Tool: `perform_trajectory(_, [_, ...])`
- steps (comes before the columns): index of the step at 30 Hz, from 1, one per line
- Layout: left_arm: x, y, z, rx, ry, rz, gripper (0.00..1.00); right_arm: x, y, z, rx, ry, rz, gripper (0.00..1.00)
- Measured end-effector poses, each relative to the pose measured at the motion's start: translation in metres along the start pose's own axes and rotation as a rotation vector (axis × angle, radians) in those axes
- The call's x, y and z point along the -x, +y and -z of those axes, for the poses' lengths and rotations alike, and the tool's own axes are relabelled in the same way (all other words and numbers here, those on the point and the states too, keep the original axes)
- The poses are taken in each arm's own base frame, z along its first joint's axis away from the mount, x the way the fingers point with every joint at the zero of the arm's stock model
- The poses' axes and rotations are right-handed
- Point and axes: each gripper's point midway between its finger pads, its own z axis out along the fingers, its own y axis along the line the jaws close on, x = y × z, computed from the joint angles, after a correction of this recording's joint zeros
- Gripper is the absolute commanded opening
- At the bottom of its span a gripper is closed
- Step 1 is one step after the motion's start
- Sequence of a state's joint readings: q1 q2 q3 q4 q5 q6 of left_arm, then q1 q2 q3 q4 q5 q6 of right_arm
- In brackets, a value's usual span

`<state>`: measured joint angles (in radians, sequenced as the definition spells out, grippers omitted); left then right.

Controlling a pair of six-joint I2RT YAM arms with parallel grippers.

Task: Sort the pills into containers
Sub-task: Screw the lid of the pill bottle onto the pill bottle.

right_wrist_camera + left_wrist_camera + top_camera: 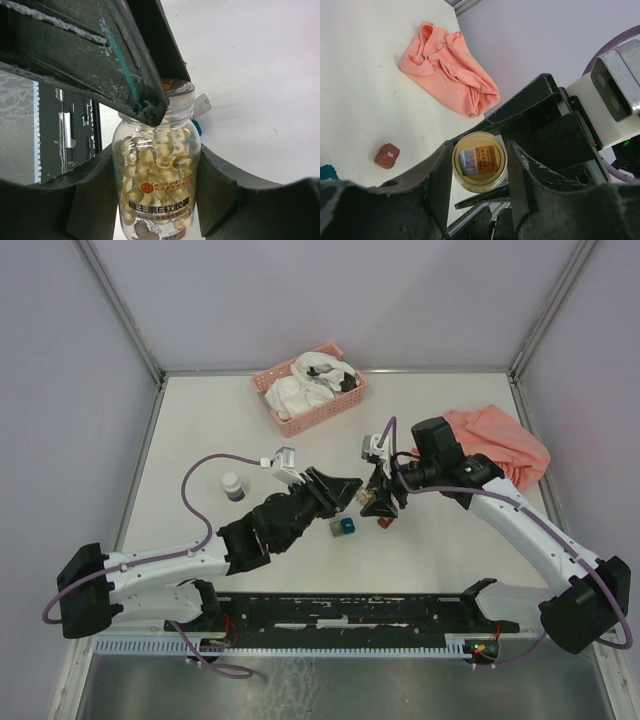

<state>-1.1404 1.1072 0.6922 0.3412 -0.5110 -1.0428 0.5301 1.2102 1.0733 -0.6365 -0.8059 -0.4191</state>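
Note:
A clear jar [157,170] full of yellowish pills is held off the table between my two grippers near the middle. My right gripper [156,160] is shut on its body, also in the top view [380,498]. My left gripper [480,148] closes on the jar's top end [479,161], with a finger on each side; in the top view it [350,490] meets the right one. Below them on the table lie a grey cube [336,528], a teal cube [349,527] and a dark red cube [383,523], the last also in the left wrist view [387,155]. The second red cube is not in view.
A small white-capped bottle [232,486] stands at the left of the table. A pink slatted basket [283,415] with white cloths sits at the back. A salmon cloth [505,445] lies bunched at the right, beside the right arm.

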Motion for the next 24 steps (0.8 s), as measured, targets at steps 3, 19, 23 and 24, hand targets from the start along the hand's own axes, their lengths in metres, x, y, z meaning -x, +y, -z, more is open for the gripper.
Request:
perform_trajectory(3, [0.000,-0.002,0.002,-0.029,0.005,-0.015,0.42,0.002,0.004,-0.001,0.020,-0.012,-0.018,0.02])
perform_trajectory(19, [0.000,-0.030,0.010,-0.572,0.226,-0.427,0.50,0.021,0.028,0.001,0.216,-0.150,-0.192,0.02])
perform_trajectory(23, [0.004,-0.032,0.015,-0.607,0.233,-0.489,0.84,0.027,0.032,0.001,0.242,-0.174,-0.181,0.02])
perform_trajectory(24, [0.004,-0.031,0.016,-0.604,0.237,-0.494,0.91,0.030,0.031,0.001,0.245,-0.182,-0.171,0.02])
